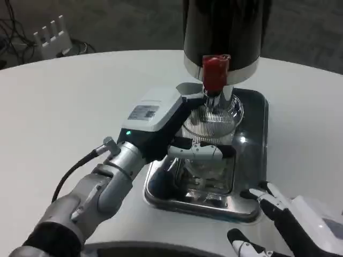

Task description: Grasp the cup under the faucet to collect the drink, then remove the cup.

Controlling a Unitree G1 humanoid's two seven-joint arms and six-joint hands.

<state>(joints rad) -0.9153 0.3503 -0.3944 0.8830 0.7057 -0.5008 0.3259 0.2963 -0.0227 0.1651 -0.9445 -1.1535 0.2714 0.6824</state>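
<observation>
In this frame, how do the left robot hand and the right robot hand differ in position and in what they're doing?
The left robot hand reaches over the metal drip tray and grips the clear ribbed cup under the red faucet; the right robot hand holds nothing, fingers apart. The left is up by the dispenser; the right sits low at the tray's near right corner. Both have white backs.

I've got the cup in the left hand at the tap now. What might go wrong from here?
1. The cup sits close under the red tap; lifting it straight up would likely knock the rim against the spout.
2. The left hand wraps clear ribbed glass, which may slip or tilt and spill into the metal tray.
3. The right hand rests by the tray's front corner, possibly in the way when the cup comes out.
</observation>
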